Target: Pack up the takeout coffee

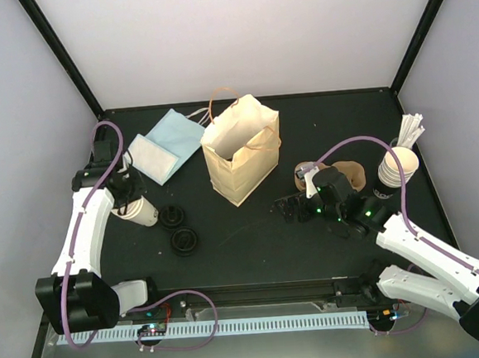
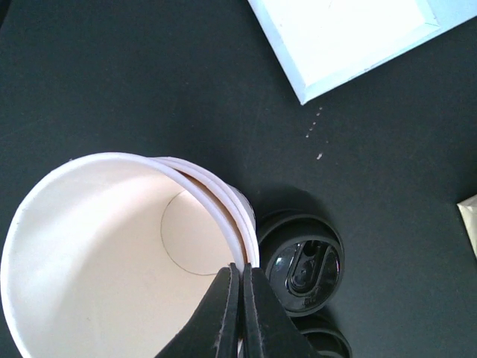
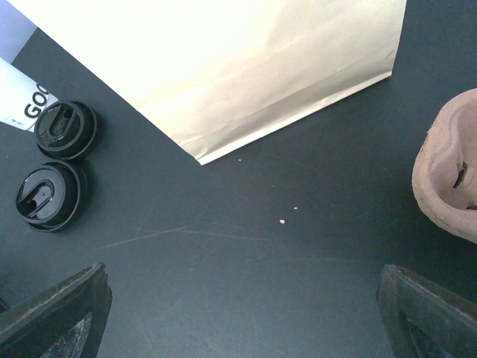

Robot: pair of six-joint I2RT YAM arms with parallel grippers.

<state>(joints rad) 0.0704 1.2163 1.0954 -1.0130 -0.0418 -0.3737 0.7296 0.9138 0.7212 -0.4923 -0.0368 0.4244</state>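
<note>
Matte black table [image 1: 254, 252], plain white walls behind. The takeout coffee cup [image 2: 104, 261] is over the table's left, right by the left gripper [image 2: 241, 298]. That gripper is pinched almost fully closed, w/ the cup's rim wall between its black fingers [image 2: 261, 321]. In the overhead view the cup looks tipped, its long axis running roughly left-right. Can't tell if it's off the surface.

The key relation: the paper bag [image 1: 241, 150] stands upright w/ mouth open upward, to the right of the cup and farther back. The left arm is clearly nearer the cup. The right gripper [image 3: 242, 280] hangs wide open w/ nothing in it, in front of the bag's right side.

Cup is thin paper w/ a rolled rim and smooth cream interior. More than one rim ring shows, so it's poss. nested, not sure. Bag is creased kraft paper, light, prob. easy to nudge over. Two glossy black plastic lids [image 2: 302, 265] lie just beside the cup, btw it and the bag. Rough pulp carrier [image 3: 451, 175] sits right of the bag.
</note>
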